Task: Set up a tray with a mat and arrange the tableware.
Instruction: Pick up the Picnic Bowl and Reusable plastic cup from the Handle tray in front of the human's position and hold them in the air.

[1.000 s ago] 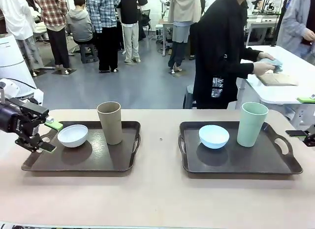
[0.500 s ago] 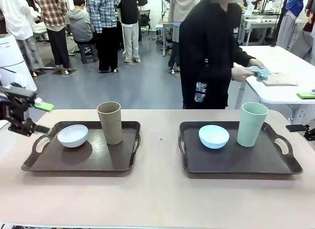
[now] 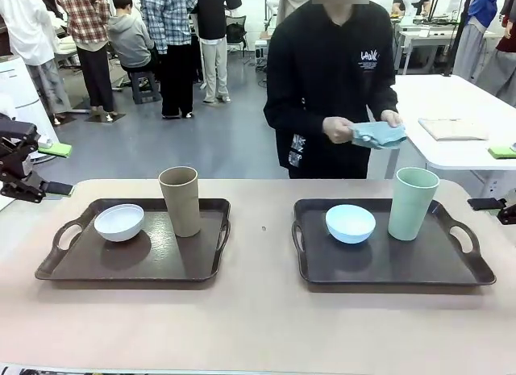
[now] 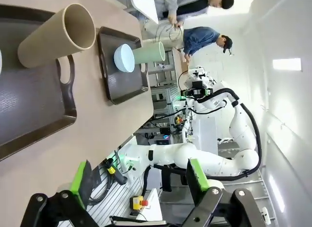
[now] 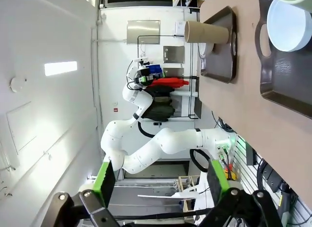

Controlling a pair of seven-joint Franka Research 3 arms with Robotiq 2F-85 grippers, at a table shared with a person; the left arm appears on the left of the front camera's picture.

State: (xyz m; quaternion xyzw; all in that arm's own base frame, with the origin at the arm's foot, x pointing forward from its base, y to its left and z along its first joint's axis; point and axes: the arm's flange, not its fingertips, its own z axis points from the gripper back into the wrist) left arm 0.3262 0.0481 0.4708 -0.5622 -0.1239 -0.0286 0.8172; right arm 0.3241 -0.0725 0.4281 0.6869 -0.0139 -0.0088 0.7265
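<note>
Status at that frame: both end effectors were spread wide and empty. The left end effector [image 4: 139, 178] hung off the left end of the light wooden desk [image 3: 258, 327], near the left dark brown plastic tray [image 3: 189, 258] but clear of its handle. The right end effector [image 5: 160, 178] sat off the desk's right end, beside the right dark brown tray [image 3: 395, 266].

Tableware was on the trays, all upright. The small white round bowl [image 3: 119, 222] and the tall tan-brown handleless cup [image 3: 180, 200] stood just beside each other on the left tray. The small light blue round bowl [image 3: 350, 223] and the tall pale green cup [image 3: 413, 202] were on the right one. I saw no mat on either tray. The person [image 3: 330, 77] across the desk held a folded light blue cloth [image 3: 379, 134] in both hands [image 3: 339, 130], beyond the right tray. I took that for the mat.

Risks as I judged them:
- The mat has to go under pieces already on the tray, so something must be lifted first. Dragging cloth in could topple a cup.
- The cups looked tip-prone. An off-centre pinch or a sideways nudge could knock one onto the bowl beside it.
- The bowls looked smooth, so a rim pinch could slip.
- If the person's hands came in over the right tray while my right arm reached, they could collide. I'd wait for them to clear.
</note>
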